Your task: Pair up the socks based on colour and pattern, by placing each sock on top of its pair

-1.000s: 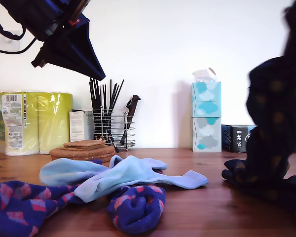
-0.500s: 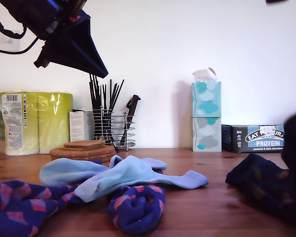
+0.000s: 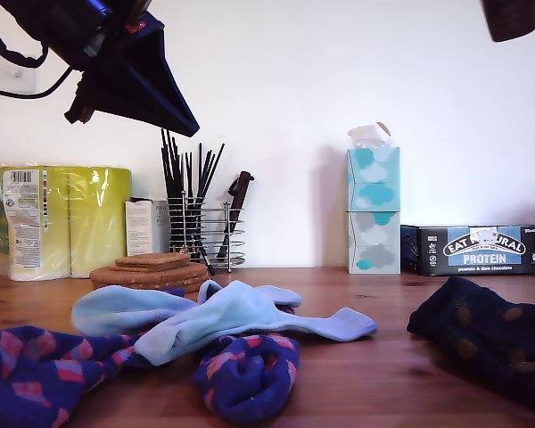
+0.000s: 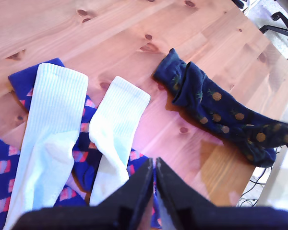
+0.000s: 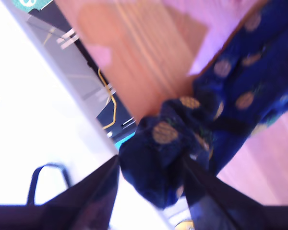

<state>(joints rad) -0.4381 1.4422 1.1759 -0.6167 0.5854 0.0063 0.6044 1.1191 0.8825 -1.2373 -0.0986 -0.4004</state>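
Navy spotted socks point(image 4: 221, 112): one laid over the other on the tabletop point(image 4: 110, 28), at the exterior view's right point(image 3: 486, 343). In the first wrist view they sit well off to the side of my first end effector point(image 4: 153, 184), not touching it. In the second wrist view the toe end of the navy pair point(image 5: 182, 153) hangs off the tabletop edge and shows between the two fingers of my second end effector point(image 5: 151, 191).

Pale blue socks point(image 4: 77, 134): two side by side, lying across the blue-purple diamond socks point(image 4: 5, 172), directly below and ahead of my first end effector. In the exterior view the pale blue ones point(image 3: 214, 316) lie at centre, draped over the diamond ones point(image 3: 245, 374) on the tabletop point(image 3: 366, 392).

First end effector: fingers pressed together, only a thin slit between the tips, gripping nothing, raised clear above the socks; seen high at the exterior view's left point(image 3: 192, 129).

Second end effector: fingers closed on the bunched end of a navy spotted sock.
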